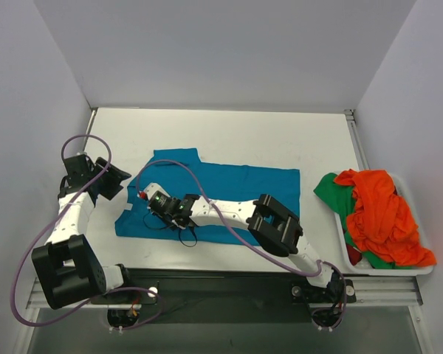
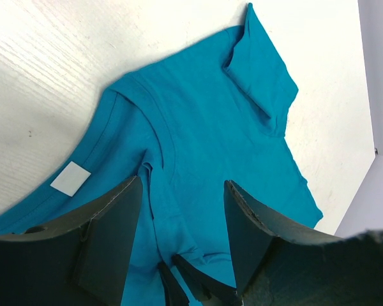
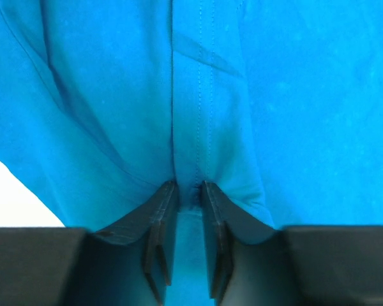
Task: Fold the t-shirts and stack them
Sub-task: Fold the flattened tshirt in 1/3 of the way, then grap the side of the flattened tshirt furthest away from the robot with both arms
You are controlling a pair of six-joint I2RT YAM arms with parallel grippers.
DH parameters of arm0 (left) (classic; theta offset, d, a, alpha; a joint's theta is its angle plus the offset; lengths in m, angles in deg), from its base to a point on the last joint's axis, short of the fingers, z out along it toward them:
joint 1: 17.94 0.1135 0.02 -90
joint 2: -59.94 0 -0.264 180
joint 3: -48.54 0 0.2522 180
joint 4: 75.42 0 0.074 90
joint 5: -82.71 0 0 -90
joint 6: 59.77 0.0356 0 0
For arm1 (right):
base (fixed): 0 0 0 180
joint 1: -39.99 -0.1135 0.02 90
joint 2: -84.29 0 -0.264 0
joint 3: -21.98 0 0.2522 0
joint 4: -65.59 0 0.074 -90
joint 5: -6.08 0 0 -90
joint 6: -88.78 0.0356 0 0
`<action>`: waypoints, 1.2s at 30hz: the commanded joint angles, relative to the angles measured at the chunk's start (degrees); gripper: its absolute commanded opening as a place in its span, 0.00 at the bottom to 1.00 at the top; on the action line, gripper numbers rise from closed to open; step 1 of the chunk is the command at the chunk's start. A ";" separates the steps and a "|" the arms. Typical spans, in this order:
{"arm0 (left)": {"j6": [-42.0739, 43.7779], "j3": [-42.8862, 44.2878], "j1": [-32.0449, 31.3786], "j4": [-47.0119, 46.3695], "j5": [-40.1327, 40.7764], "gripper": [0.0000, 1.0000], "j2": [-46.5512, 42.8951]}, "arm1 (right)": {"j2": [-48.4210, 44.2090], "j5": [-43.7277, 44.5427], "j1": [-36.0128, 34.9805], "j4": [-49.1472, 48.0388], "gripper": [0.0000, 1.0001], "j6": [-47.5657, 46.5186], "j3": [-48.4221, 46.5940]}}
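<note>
The teal-blue t-shirt lies spread on the white table. My right gripper reaches across to its left part and is shut on a pinched fold of teal cloth along a seam. My left gripper hovers at the shirt's left edge, open and empty, with teal cloth showing between its fingers. The collar with a white label and a folded sleeve show in the left wrist view. Orange-red and green shirts lie heaped at the right.
A white bin at the table's right edge holds the heaped shirts. White walls close in the left, back and right. The right arm stretches over the shirt's near edge. A purple cable loops by the left arm.
</note>
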 commanded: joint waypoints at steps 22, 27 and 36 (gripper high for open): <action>0.49 -0.33 0.50 -0.47 1.70 0.64 -0.98 | -5.13 -9.47 6.49 0.05 0.15 7.39 1.05; -1.26 -4.63 -1.08 0.85 6.01 0.63 -3.44 | -4.69 -12.19 6.84 -0.56 0.20 8.80 0.44; -4.87 -10.71 -6.70 1.03 14.70 0.60 -5.91 | -4.60 -13.16 8.42 -1.00 0.09 12.40 0.09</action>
